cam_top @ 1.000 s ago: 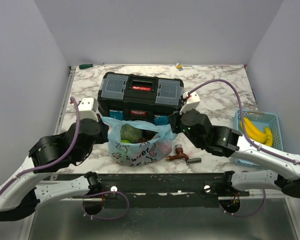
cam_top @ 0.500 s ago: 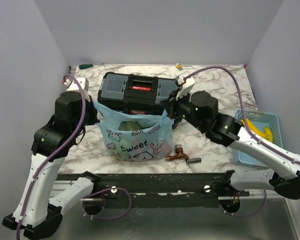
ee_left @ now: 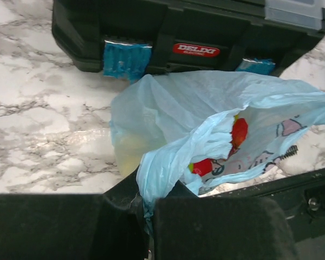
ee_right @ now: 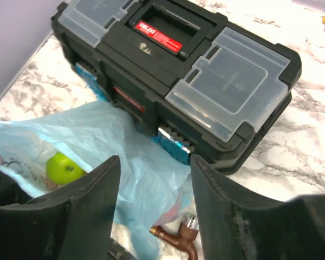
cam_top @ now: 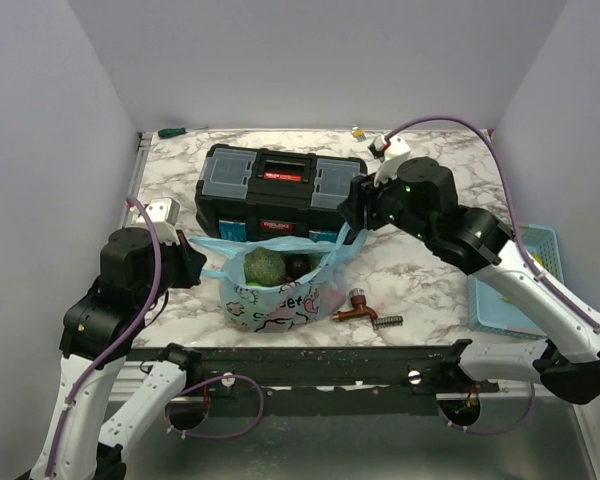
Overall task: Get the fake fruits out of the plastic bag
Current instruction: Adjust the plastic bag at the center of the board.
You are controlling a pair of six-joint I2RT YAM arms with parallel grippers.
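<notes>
two grippers flank one bag. the left gripper (ee_left: 147,201) is pressed together on a bunched fold of the bag (ee_left: 206,119), with the light-blue plastic squeezed in the slit between its fingers. in the top view it sits well above the table (cam_top: 420,290) at the bag's left handle, which is stretched out leftward.

the right gripper (ee_right: 154,162) is spread, its fingers (ee_right: 92,206) wide apart and pinching nothing. plastic from the bag's right side lies in the gap below them; i cannot tell whether it touches them. from above, this gripper hangs at the front right corner of the toolbox (cam_top: 280,185), just over the bag's right handle, which rises toward it.

the bag stands on the table just in front of the toolbox, between the two arms, with its mouth open upward. inside lie a rough dark-green fruit (cam_top: 263,266) and a darker fruit (cam_top: 298,265) beside it. the right wrist view shows a green apple (ee_right: 65,168) in the mouth. in the left wrist view, red shapes (ee_left: 238,132) and a pale yellow patch (ee_left: 129,151) show through the plastic.

right of the bag lie a tap (cam_top: 355,305) and a small spring (cam_top: 387,321) just beside it. a basket (cam_top: 548,245) sits at the table's right edge, partly behind the right arm. a screwdriver (cam_top: 170,131) lies at the far left corner.
</notes>
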